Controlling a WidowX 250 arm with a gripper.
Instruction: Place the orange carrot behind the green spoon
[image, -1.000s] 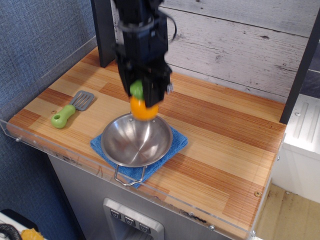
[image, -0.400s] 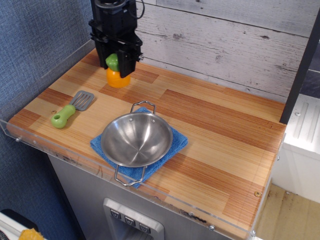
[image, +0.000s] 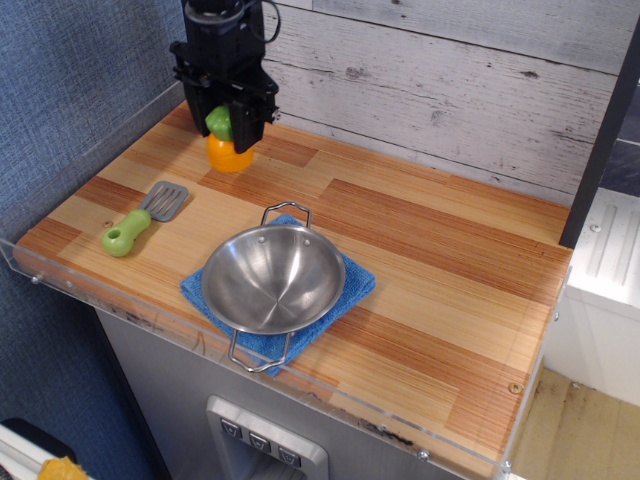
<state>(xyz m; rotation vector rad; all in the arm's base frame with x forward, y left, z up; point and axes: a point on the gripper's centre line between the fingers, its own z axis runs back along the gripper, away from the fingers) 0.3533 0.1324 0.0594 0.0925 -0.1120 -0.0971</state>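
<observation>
Black gripper (image: 224, 122) sits at the far left rear of the counter, pointing down, jaws clamped on the bumpy green top of the orange carrot (image: 229, 153). Carrot hangs directly under the gripper, leafy top between the fingers, orange body sticking out below. Cannot tell if the carrot's base touches the wood or hovers just above it.

Green spoon (image: 143, 217) lies nearer the front-left edge, well apart from the carrot. Lime handle points toward the front-left corner, grey slotted head points back toward the carrot's side. Carrot is behind and a bit right of the spoon's head.

Steel bowl (image: 273, 281) with wire handles sits upright and empty, right of the spoon, near the front edge, on a blue cloth (image: 354, 279) whose corners poke out around it. Bowl is well apart from the gripper.

Wooden plank counter (image: 440, 270) has a clear acrylic rim along its left and front edges. Whitewashed plank wall (image: 450, 70) behind, blue textured wall (image: 70, 70) to the left.
</observation>
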